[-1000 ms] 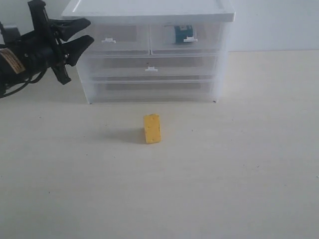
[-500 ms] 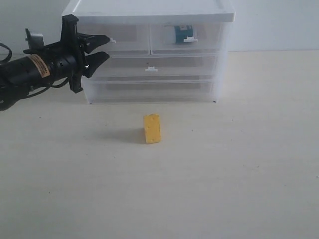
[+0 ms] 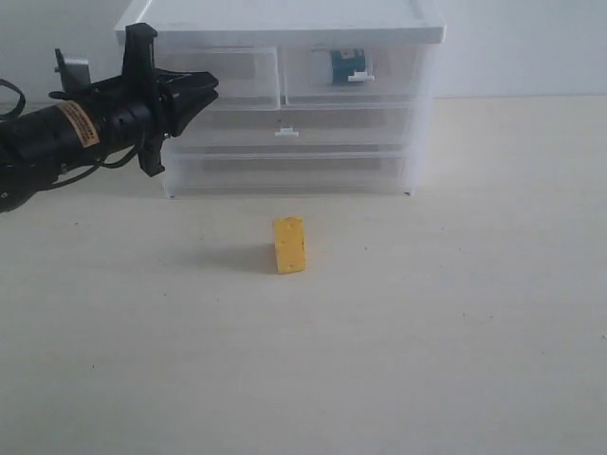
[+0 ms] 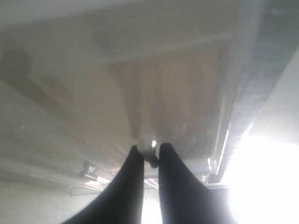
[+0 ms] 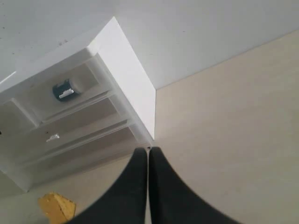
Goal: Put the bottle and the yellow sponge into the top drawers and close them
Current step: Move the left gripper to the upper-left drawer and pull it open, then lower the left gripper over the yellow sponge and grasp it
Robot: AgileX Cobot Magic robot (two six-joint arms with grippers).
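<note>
The yellow sponge (image 3: 289, 245) stands on the table in front of the cabinet (image 3: 285, 19); it also shows in the right wrist view (image 5: 57, 205). The bottle (image 3: 347, 64) sits inside the shut top right drawer (image 3: 394, 71), and I see the bottle (image 5: 63, 90) from the right wrist too. My left gripper (image 3: 211, 87) is at the front of the top left drawer (image 3: 242, 76). In the left wrist view that gripper (image 4: 149, 150) is shut on the drawer's small white handle (image 4: 150, 143). My right gripper (image 5: 148, 150) is shut on nothing, above the table well away from the cabinet.
Two full-width clear drawers lie below the top ones; the upper one has a white handle (image 3: 287, 132). The pale table (image 3: 455, 313) spreads in front and to the right. A white wall stands behind the cabinet.
My left gripper has moved right to the cabinet front and its jaws have gone from open to shut on the top left drawer's handle. The sponge and bottle have not moved.
</note>
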